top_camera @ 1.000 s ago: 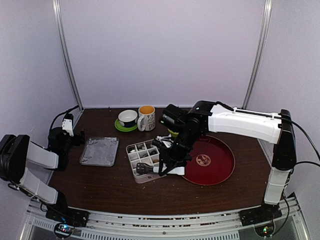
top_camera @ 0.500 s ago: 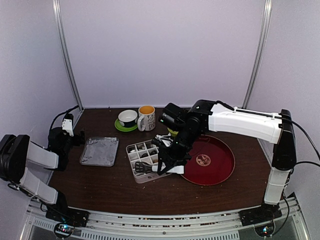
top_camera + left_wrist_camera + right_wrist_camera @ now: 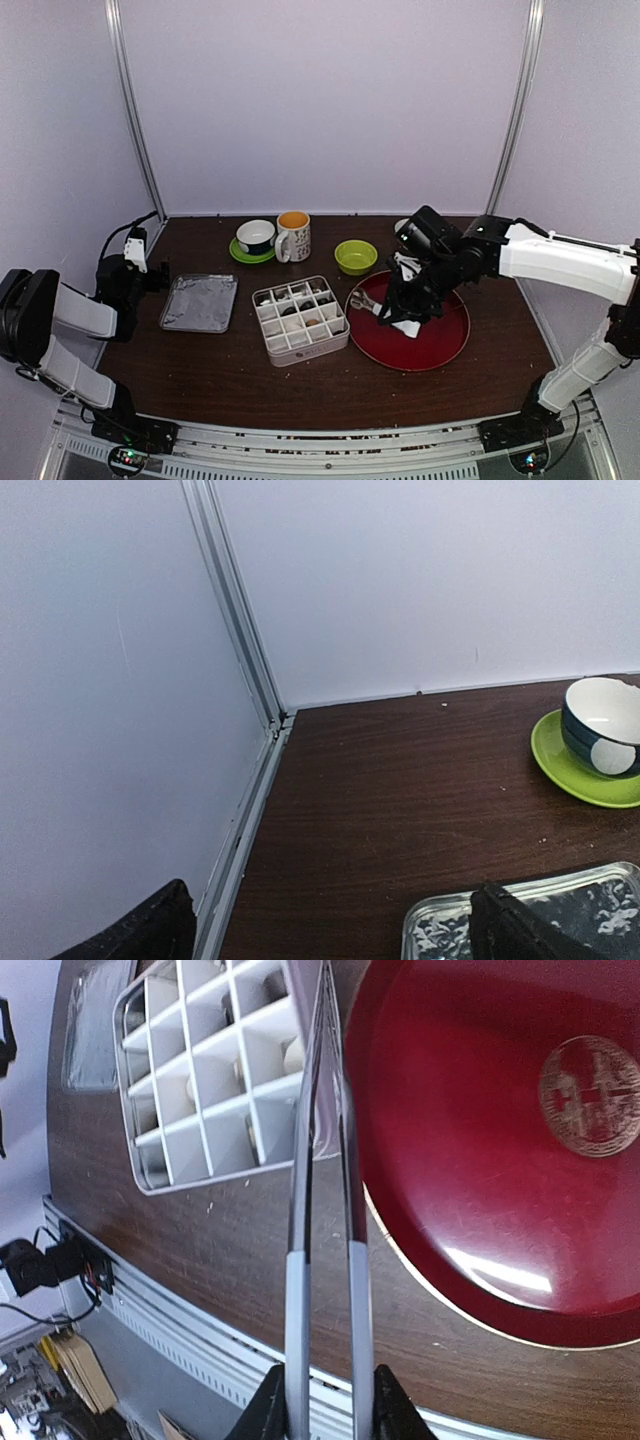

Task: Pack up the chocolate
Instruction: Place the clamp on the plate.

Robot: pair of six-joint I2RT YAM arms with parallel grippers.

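Right gripper (image 3: 328,1410) shifted from box (image 3: 312,350) to plate (image 3: 440,338), one tongs (image 3: 297,1300) held

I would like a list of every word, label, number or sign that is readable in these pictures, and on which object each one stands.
No text is readable in any view.
Red plate: a round gold emblem in its middle; any letters in it are too blurred to read.
Mug: dark marks on its white side, too small to read.
Cup: one plain pale dot, no letters.
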